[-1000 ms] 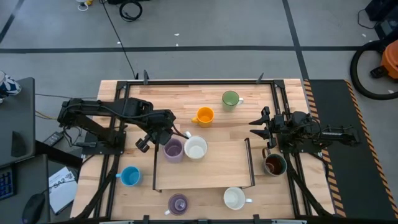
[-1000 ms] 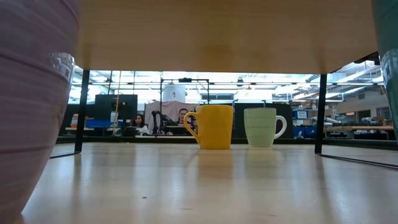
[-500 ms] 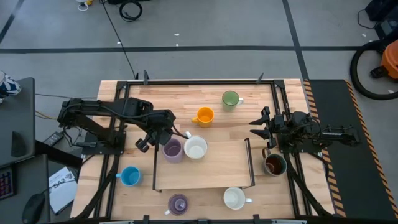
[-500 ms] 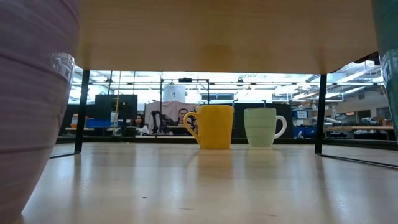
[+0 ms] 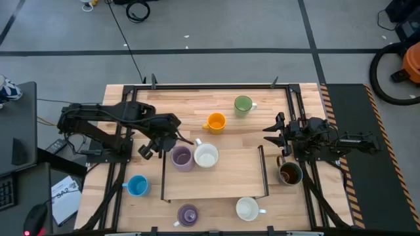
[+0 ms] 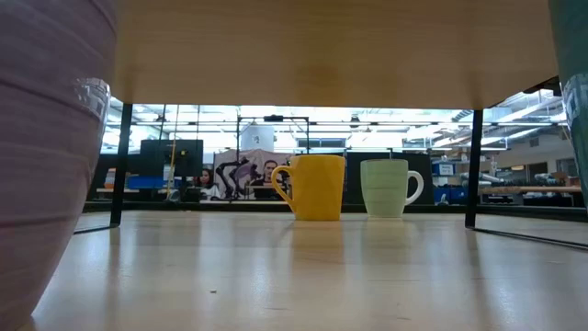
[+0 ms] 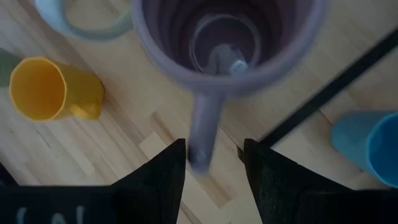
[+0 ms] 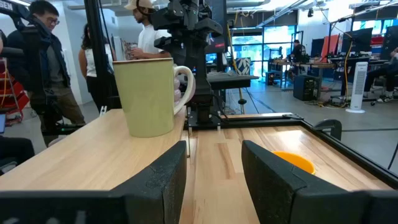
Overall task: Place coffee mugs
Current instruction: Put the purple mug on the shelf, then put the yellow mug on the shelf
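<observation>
A lavender mug (image 5: 182, 157) stands upright on its base at the far left corner of a raised wooden shelf (image 5: 223, 180), touching or nearly touching a white mug (image 5: 206, 156). My left gripper (image 7: 213, 160) hovers open just left of it, tilted steeply down. The free end of the mug's handle (image 7: 202, 127) lies between the fingertips, and I see no touch. My right gripper (image 8: 213, 149) waits open and level at the table's right edge (image 5: 274, 128). On the table stand orange (image 5: 214, 122), green (image 5: 243, 103), blue (image 5: 137, 185), brown (image 5: 289, 173), a second lavender (image 5: 188, 214) and a second white (image 5: 247, 208) mug.
The shelf has a black wire frame (image 5: 264, 170) and legs (image 6: 474, 170). The low view looks under it at the orange mug (image 6: 317, 187) and green mug (image 6: 390, 188). Black rails edge the table (image 5: 216, 86). People show in the room beyond (image 8: 43, 68).
My left gripper has drawn back a little toward the table's left edge, away from the lavender mug. The mug stands where it was on the shelf.
</observation>
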You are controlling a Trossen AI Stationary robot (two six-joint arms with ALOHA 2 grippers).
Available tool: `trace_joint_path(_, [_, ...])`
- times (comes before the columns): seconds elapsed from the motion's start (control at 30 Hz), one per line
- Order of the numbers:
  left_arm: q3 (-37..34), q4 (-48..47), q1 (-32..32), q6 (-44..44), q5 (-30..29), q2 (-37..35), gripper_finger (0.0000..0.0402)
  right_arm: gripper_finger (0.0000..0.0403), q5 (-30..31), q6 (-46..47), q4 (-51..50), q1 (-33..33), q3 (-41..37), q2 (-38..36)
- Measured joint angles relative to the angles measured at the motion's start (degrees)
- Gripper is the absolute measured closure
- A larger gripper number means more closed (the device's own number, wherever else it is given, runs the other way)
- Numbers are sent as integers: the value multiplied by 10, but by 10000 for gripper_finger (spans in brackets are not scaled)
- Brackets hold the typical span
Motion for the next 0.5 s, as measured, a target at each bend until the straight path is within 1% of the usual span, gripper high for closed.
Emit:
trace_joint_path(0.2, [0, -19, 3, -35, -23, -39, 232, 242, 0, 0, 11, 0, 0, 0])
trace_joint_path(0.3, [0, -48, 12, -64, -56, -62, 232, 242, 0, 0, 25, 0, 0, 0])
trace_joint_path(0.4, [0, -90, 29, -124, -79, -85, 232, 242, 0, 0, 33, 0, 0, 0])
trace_joint_path(0.5, [0, -126, 52, -197, -78, -113, 232, 242, 0, 3, 52, 0, 0, 1])
